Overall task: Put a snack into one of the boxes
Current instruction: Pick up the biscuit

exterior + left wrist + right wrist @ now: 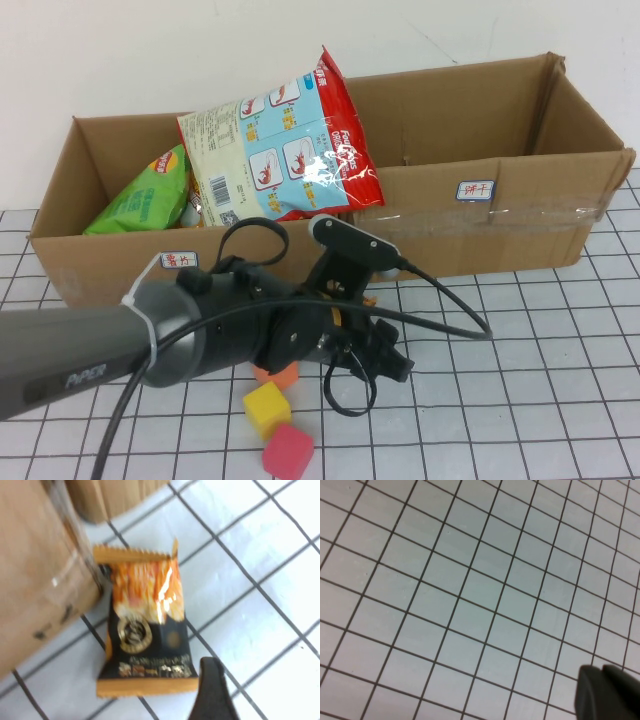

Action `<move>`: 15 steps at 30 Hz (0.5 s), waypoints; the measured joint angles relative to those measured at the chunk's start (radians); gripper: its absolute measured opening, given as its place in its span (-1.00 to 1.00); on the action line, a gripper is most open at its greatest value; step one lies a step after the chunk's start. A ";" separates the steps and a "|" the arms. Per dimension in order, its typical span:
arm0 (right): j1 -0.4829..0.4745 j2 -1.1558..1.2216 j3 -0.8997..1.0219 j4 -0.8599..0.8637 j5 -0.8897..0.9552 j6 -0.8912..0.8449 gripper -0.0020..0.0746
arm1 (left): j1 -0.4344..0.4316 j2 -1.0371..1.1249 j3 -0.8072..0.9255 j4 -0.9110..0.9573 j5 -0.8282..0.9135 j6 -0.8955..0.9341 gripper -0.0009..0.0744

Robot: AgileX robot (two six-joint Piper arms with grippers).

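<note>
Flat on the gridded table (pixel 260 630) just beside the boxes (pixel 480 215) lies one small orange-and-black snack packet (pixel 145 630), long axis running toward the cardboard. Left gripper (pixel 385 350) hovers over it; right gripper (pixel 607 692) hangs over bare grid; the left is partly open, the right shut on nothing. Two boxes, three blocks (pixel 267 408).

Two large brown corrugated cardboard boxes (pixel 470 190) stand open side by side, just beyond the left gripper (pixel 385 350). A small orange-and-black snack packet (pixel 145 630) lies flat below that gripper, its edge touching a box wall; right gripper (pixel 607 692) is elsewhere
</note>
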 joint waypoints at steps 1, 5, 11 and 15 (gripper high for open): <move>0.000 0.000 0.000 0.000 0.000 0.000 -0.95 | 0.000 0.000 0.000 0.007 -0.006 0.000 0.17; 0.000 0.000 0.000 0.000 0.000 0.000 -0.95 | 0.014 0.000 0.000 0.018 -0.022 -0.019 0.49; 0.000 0.000 0.000 0.000 0.000 0.000 -0.95 | 0.050 0.026 0.000 0.033 -0.049 -0.050 0.71; 0.000 0.000 0.000 0.002 0.000 0.000 -0.95 | 0.052 0.048 0.000 0.081 -0.090 -0.056 0.73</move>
